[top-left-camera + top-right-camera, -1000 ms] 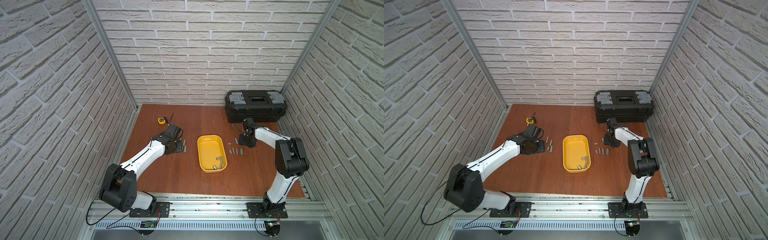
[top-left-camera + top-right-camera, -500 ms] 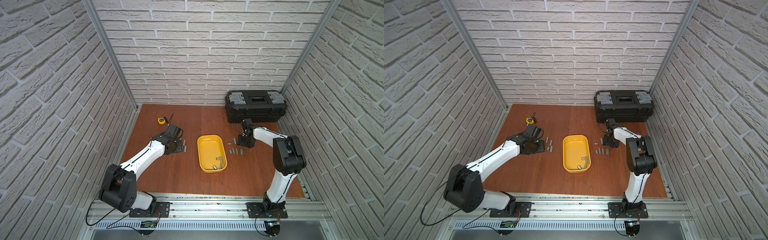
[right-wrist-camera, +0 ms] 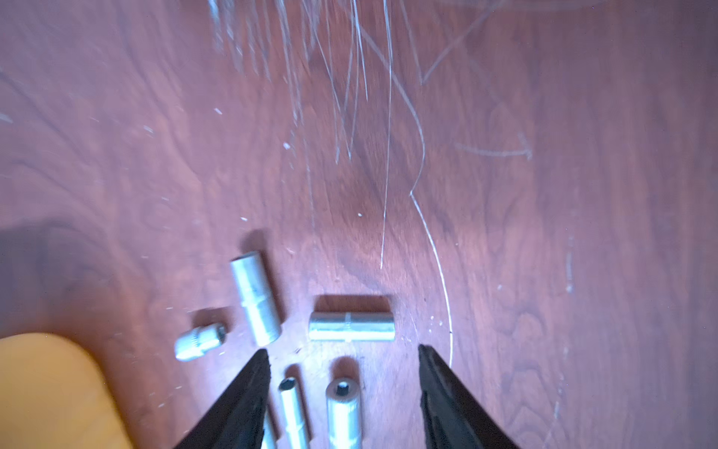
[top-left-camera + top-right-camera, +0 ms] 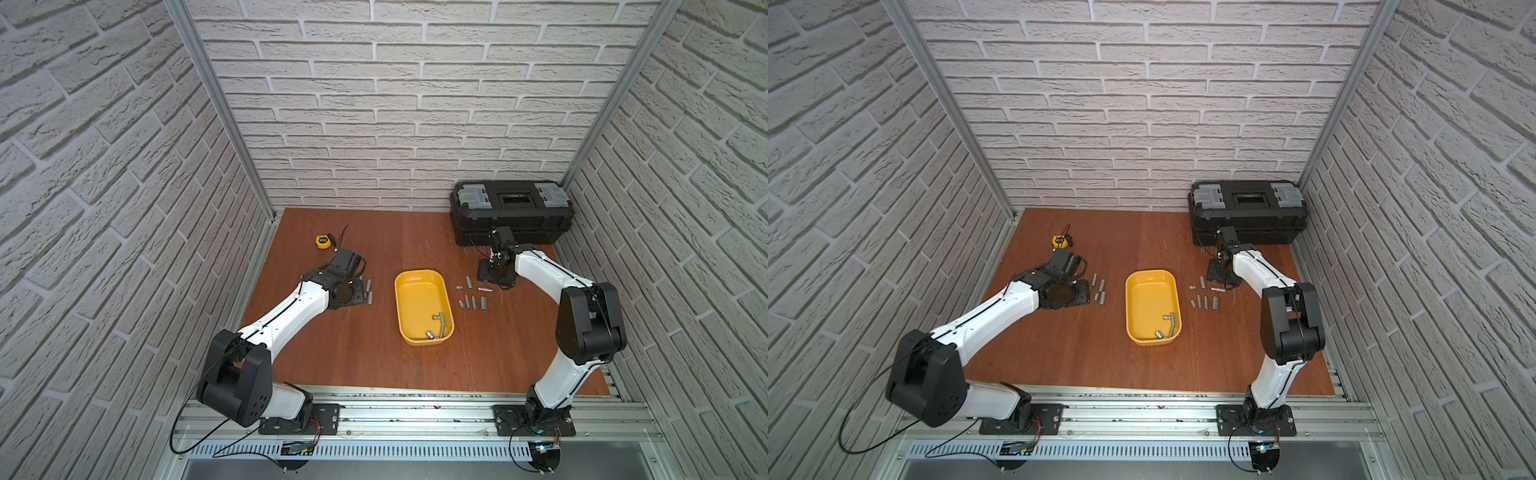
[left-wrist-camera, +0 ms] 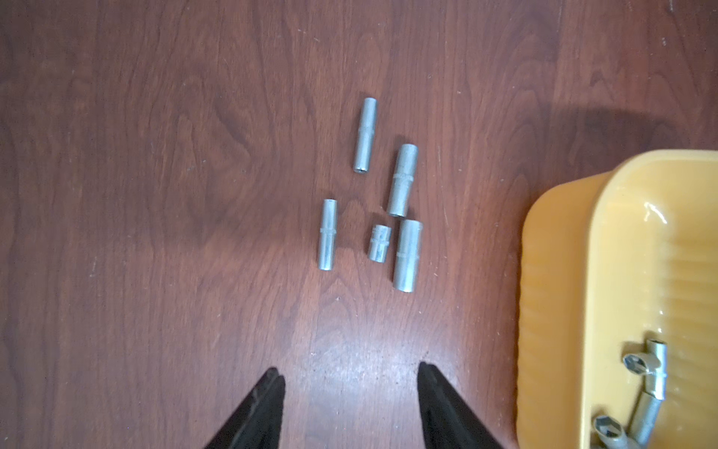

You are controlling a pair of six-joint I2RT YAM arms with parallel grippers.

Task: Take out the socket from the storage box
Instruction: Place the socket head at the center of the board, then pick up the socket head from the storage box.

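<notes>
The yellow storage box [image 4: 409, 291] sits mid-table and shows in both top views. At its near end lie a short socket [image 4: 429, 334] and an L-shaped metal piece [image 4: 443, 326]; in the left wrist view the socket [image 5: 606, 429] is at the picture's edge. My left gripper [image 5: 349, 373] hangs open and empty over bare wood, left of the box, near several loose sockets [image 5: 404, 254]. My right gripper [image 3: 342, 353] is open above the sockets [image 4: 473, 301] right of the box. Two of them lie on the table between its fingers, ungripped.
A black toolbox [image 4: 511, 212] with grey latches stands at the back right, just behind the right gripper [image 4: 494, 277]. A yellow tape measure [image 4: 322, 241] lies at the back left. Brick walls close three sides. The wood in front of the right gripper is scratched.
The right arm's elbow swayed slightly right and toward the front while its gripper stayed over the sockets right of the box. The left arm has not visibly moved.
</notes>
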